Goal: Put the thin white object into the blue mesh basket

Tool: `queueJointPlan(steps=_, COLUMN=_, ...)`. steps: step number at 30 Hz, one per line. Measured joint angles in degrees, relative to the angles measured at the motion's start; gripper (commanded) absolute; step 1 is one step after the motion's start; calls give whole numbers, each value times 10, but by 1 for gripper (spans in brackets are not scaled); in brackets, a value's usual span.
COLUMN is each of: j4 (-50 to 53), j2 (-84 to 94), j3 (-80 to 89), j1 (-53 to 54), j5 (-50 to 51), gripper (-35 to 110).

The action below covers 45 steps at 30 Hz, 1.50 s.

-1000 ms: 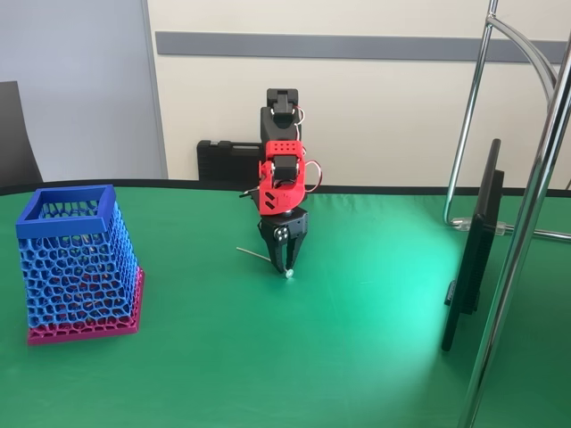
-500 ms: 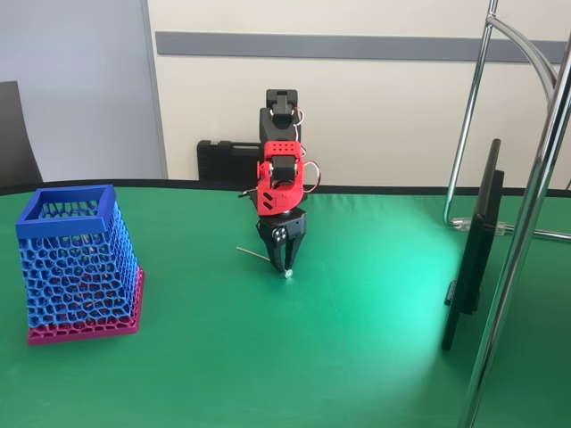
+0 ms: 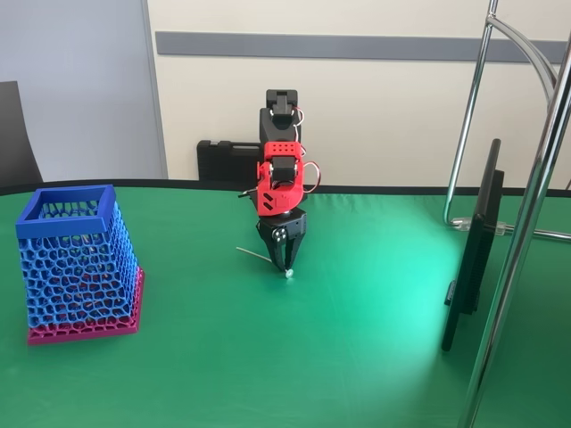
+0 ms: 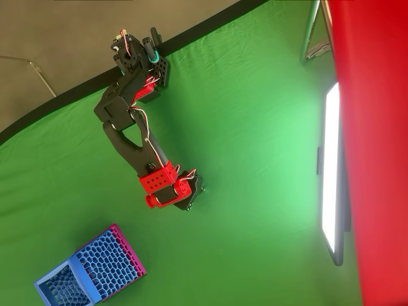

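The thin white object point(image 3: 263, 260) lay on the green table point(image 3: 357, 357) as a slender strip, its thin end pointing left and far in the fixed view and its small knob showing right at the gripper's tips. The gripper point(image 3: 285, 264) pointed straight down on it, fingertips at the cloth, and from what I could see the two fingers were drawn close together around the knob end; I judged it to be pinching the strip, though the contact was too small to be sure of. In the overhead view the red wrist block covered the fingers, so I got no confirmation there. The blue mesh basket point(image 3: 78, 264) stood upright on its magenta base well to the left and nearer the camera in the fixed view, its open blue rim facing up and nothing visible inside. My reading was that the pick was in hand and the carry not yet begun. To do it well I would have checked the pinch was firm before lifting, since so thin a strip could slip out or swing, then raised it well above the rim height, brought the hanging end over the middle of the opening, and let go only once the strip was inside the rim, so it could not catch on the mesh.
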Motion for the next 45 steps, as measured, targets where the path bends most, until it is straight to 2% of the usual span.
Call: queueJointPlan(steps=45, j4=1, j2=31, j3=-8, j1=16, j5=-37, gripper=6)
